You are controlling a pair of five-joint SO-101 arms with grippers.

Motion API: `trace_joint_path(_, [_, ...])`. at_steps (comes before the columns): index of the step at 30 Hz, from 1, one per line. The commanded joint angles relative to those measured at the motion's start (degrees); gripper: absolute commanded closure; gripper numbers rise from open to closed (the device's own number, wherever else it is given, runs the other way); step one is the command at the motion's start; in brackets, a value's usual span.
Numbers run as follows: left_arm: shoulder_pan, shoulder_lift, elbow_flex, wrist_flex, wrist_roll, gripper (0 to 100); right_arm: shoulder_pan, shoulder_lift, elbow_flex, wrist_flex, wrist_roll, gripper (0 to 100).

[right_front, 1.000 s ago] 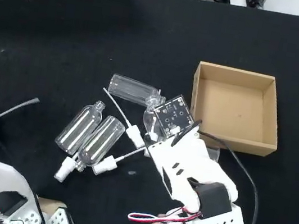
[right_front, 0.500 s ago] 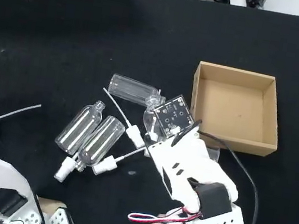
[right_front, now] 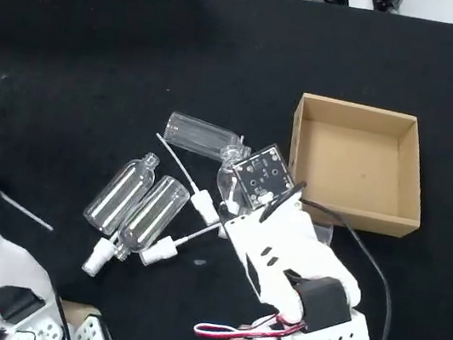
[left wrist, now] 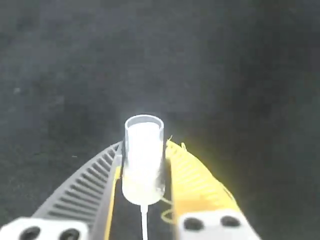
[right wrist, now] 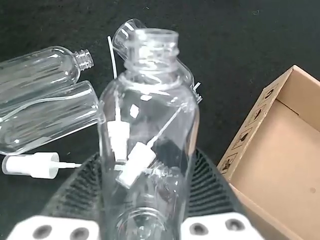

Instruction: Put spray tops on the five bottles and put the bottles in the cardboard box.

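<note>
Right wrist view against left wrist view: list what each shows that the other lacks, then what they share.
Right wrist only: the right tool shut on a clear uncapped bottle, other bottles lying on their sides, a loose spray top and the cardboard box. Left wrist only: the left tool shut on a white spray top, its thin tube running back between the fingers. Shared: the black cloth underneath, and a tool clamped on one part.
</note>
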Motion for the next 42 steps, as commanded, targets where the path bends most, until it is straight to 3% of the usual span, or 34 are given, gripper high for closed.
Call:
trace_joint_path(1, [6.6,-13.8,-1.5,-0.1,-3.9,97,-0.7,-1.3,-0.3,-2.7,-0.4,98.7])
trace_joint_path(10, [27.8,-37.2,-1.9,-7.2,-3.5,97,-0.7,-1.3,5.2,-14.9,-8.2,98.7])
trace_joint_path(18, [45.2,-40.1,-13.6,-8.6,-3.3,97,-0.7,-2.7,8.1,-21.2,-9.0,98.8])
trace_joint_path(27, [61.8,-39.6,-30.5,-8.6,-3.3,97,-0.5,-19.7,18.8,-26.0,-8.9,98.8])
trace_joint_path(32, [68.9,-39.6,-32.3,-10.0,-3.9,97,-0.6,-26.5,22.0,-25.9,-8.9,98.8])
trace_joint_path(36, [69.9,-39.6,-32.1,-16.0,-3.9,97,-0.6,-29.0,22.1,-23.6,-8.9,98.8])
trace_joint_path(42, [70.4,-39.6,-31.3,-16.6,-3.5,97,-0.6,-29.8,22.2,-22.8,-8.9,98.8])
